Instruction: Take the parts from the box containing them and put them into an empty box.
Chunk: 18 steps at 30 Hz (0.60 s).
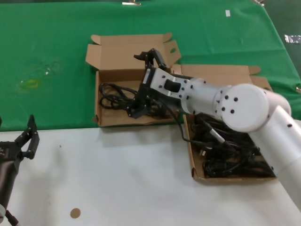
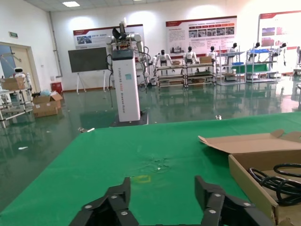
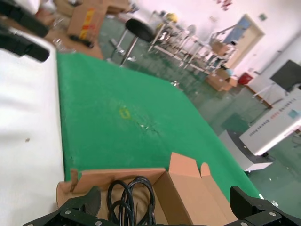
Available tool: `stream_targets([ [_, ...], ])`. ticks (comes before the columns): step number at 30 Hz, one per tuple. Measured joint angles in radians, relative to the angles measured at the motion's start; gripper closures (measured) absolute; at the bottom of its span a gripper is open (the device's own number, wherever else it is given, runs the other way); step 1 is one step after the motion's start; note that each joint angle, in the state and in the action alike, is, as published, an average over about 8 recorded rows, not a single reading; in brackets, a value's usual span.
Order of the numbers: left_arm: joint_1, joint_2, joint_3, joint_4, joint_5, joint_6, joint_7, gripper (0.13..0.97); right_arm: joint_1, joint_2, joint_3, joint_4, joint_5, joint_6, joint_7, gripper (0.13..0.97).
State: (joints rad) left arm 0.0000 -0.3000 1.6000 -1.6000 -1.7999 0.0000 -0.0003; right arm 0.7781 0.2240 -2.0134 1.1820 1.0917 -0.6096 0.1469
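The ear-tabbed cardboard box (image 1: 115, 56) stands at the near edge of the green cloth with its lid open. It holds a few looped black power cords (image 1: 112, 93). The second box (image 1: 195, 175) to its right is full of black cords (image 1: 230, 155). My right gripper (image 1: 142, 84) is open over the ear-tabbed box, just above the cords. In the right wrist view that gripper (image 3: 164, 202) spreads wide over a cord loop (image 3: 131, 195) and the box wall (image 3: 186, 200). My right arm's own cable hangs across the two boxes. My left gripper (image 1: 28, 140) is open and empty, parked at the near left.
The green cloth (image 1: 51, 47) covers the far half of the table and bears a yellow mark (image 1: 30, 84). The near half is a white surface (image 1: 117, 174) with a small brown disc (image 1: 75, 213). The left wrist view shows the box edge (image 2: 244, 172) and a cord (image 2: 277, 181).
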Motion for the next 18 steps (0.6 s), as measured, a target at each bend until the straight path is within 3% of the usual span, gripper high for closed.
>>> stream_targets([
  [18, 0.0, 0.0, 0.0, 0.0, 0.0, 0.0, 0.0, 0.325, -0.248, 0.024, 0.132, 0.133, 0.226, 0.194, -0.047, 0.129],
])
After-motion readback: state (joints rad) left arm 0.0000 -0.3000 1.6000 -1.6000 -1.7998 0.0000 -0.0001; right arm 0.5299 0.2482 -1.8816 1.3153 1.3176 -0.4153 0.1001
